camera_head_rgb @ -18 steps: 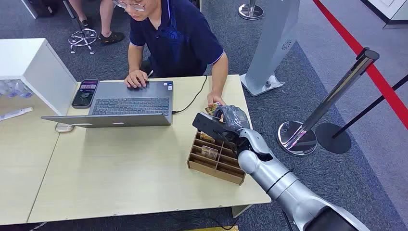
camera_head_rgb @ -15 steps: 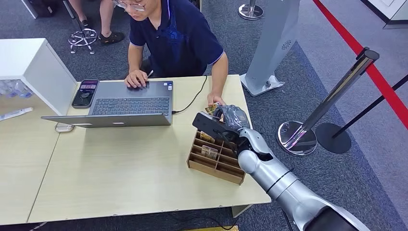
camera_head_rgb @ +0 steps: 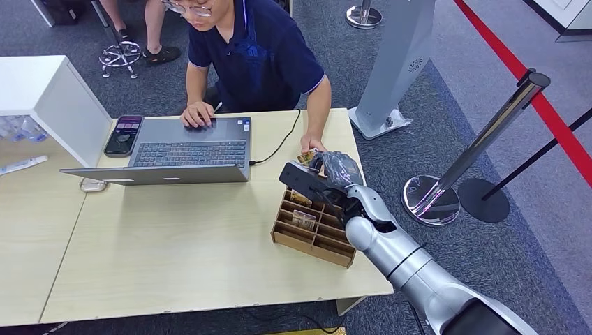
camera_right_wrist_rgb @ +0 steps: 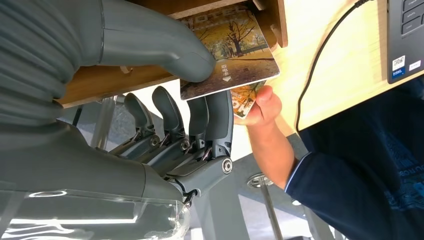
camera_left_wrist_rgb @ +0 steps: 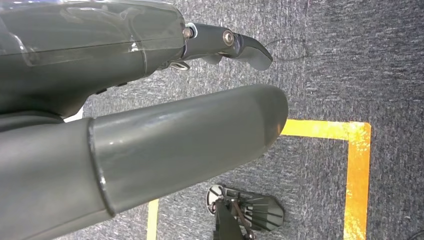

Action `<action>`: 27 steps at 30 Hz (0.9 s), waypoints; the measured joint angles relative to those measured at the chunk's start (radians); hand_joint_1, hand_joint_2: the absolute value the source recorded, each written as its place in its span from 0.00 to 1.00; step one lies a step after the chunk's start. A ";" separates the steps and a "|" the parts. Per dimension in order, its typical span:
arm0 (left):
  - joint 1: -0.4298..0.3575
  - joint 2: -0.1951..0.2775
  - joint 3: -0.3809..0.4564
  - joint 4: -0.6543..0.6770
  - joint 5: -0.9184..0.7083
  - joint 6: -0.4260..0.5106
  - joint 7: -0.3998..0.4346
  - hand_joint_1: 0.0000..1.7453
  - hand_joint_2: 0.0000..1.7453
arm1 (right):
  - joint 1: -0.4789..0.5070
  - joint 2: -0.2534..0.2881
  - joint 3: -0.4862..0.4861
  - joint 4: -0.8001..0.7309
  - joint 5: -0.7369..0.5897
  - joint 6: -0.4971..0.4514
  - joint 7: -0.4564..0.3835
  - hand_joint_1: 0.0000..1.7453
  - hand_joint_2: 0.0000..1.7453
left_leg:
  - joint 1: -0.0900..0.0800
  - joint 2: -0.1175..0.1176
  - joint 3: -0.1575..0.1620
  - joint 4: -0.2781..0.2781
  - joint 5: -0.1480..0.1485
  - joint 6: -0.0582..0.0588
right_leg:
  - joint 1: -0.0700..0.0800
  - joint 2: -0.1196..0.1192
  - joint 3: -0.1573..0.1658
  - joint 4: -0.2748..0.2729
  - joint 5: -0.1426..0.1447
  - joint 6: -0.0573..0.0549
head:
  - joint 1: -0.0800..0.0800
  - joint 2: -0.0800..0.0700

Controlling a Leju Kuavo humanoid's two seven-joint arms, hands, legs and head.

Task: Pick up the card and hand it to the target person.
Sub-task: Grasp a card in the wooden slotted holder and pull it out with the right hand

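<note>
Grey carpet (camera_head_rgb: pixel 433 105) is surrounding the desk (camera_head_rgb: pixel 174 244). At its two o'clock edge, the right hand (camera_head_rgb: pixel 334 171) is pinching the card (camera_right_wrist_rgb: pixel 235 47) between thumb and fingers (camera_right_wrist_rgb: pixel 215 120), above the rack (camera_head_rgb: pixel 314 227); the person's hand (camera_right_wrist_rgb: pixel 262 105) is holding another card next to it. Left hand (camera_left_wrist_rgb: pixel 150 145): open, empty.

A laptop (camera_head_rgb: pixel 188 150) is set open on the table (camera_head_rgb: pixel 174 251), a phone (camera_head_rgb: pixel 123 135) touching its left edge. A cable (camera_head_rgb: pixel 279 143) is run from its right side. A wooden divided box (camera_head_rgb: pixel 311 227) is placed right of the laptop. Stanchions (camera_head_rgb: pixel 482 150) are positioned well beyond, on grey carpet (camera_head_rgb: pixel 433 91).
</note>
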 joint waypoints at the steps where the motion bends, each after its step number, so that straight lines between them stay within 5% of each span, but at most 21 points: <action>1: 0.000 0.000 0.000 0.000 0.001 0.000 0.000 0.00 0.00 | 0.000 0.000 0.000 0.000 0.002 0.001 0.000 0.70 1.00 | 0.000 0.000 0.000 0.000 0.000 0.000 | 0.000 0.000 0.000 0.000 0.000 0.000 | 0.000 0.000; 14: 0.000 -0.001 0.000 0.000 0.007 -0.007 -0.019 0.00 0.00 | -0.008 0.008 -0.005 -0.008 0.042 0.040 -0.006 0.74 1.00 | 0.000 0.000 0.000 0.000 0.000 0.000 | 0.000 0.000 0.000 0.000 0.000 0.000 | 0.000 0.000; 21: -0.001 -0.004 0.000 0.001 0.006 -0.014 -0.035 0.00 0.00 | -0.007 0.027 -0.031 -0.016 0.084 0.075 -0.025 0.88 1.00 | 0.000 0.000 0.000 0.000 0.000 0.000 | 0.000 0.000 0.000 0.000 0.000 0.000 | 0.000 0.000; 27: -0.001 -0.003 0.000 0.004 -0.002 -0.037 -0.052 0.00 0.00 | 0.003 0.047 -0.074 -0.049 0.135 0.126 -0.055 0.86 1.00 | 0.000 0.000 0.000 0.000 0.000 0.000 | 0.000 0.000 0.000 0.000 0.000 0.000 | 0.000 0.000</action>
